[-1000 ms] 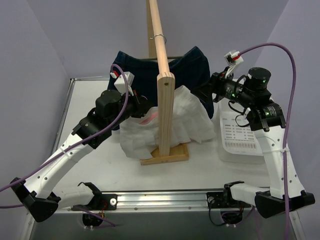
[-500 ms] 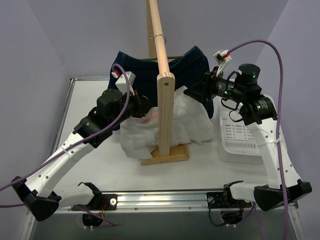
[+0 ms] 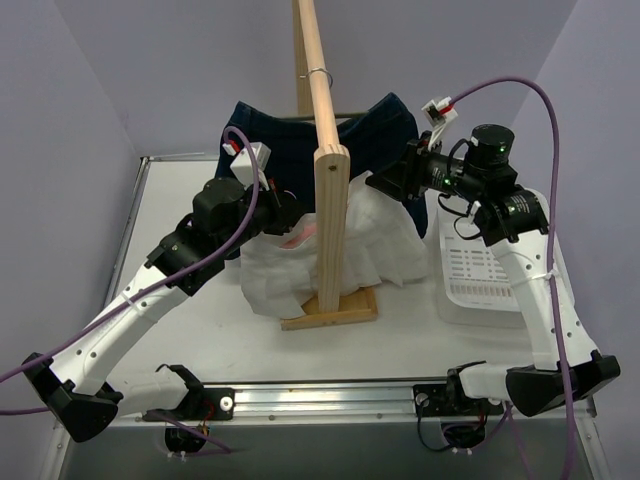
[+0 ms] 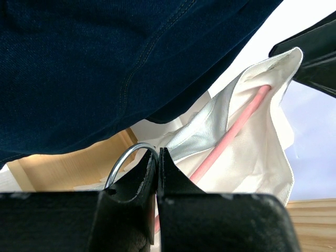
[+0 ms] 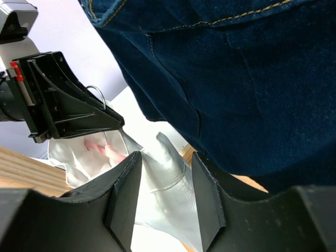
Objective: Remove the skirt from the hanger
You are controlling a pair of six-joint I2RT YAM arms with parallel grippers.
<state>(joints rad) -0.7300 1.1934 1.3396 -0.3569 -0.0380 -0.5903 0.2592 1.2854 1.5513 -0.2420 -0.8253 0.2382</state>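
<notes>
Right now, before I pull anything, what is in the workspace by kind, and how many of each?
Garments: 2, the denim garment and the white skirt
Hangers: 2, the pink hanger and the second hanger hooked on the rail
Baskets: 1, the white basket
Racks: 1, the wooden rack
Total: 6

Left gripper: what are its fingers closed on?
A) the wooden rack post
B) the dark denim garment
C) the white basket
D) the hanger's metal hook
D: in the left wrist view the left gripper is shut on the metal hook of the pink hanger, with the white skirt beyond it.
</notes>
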